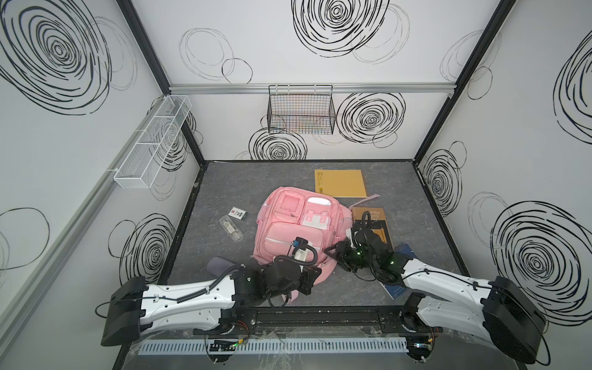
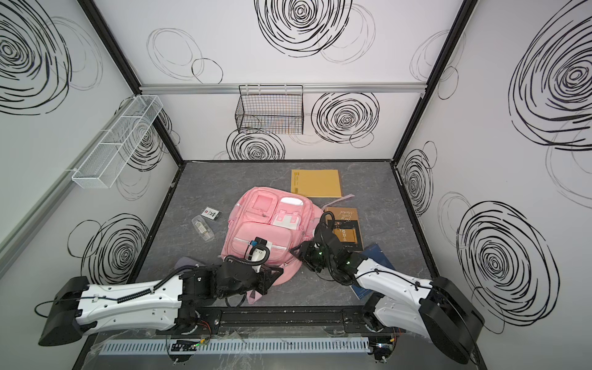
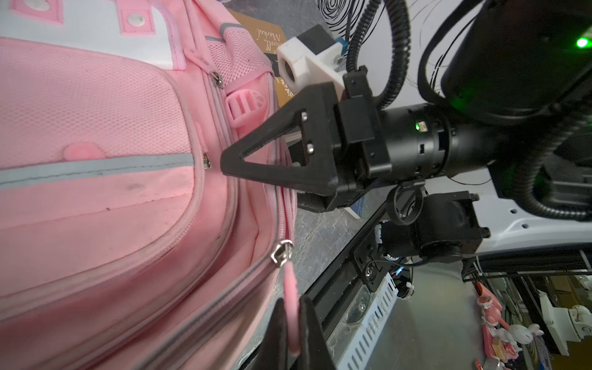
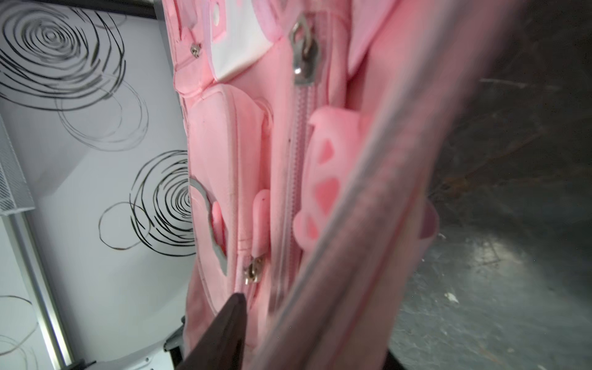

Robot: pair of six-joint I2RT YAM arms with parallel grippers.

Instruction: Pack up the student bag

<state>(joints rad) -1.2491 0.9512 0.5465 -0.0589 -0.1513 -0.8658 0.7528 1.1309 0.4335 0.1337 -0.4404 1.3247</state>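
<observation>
pinching the pink zip pull, l gripper is clamped on it at the bag's near corner, prob to run the main zip open for packing. bag lies face-up mid table. brown book just beside it on the right, not yet packed. r gripper sits against the bag's right side by the zip seam, likely bracing fabric so the zip slides. gripping or not, can't tell.
</observation>
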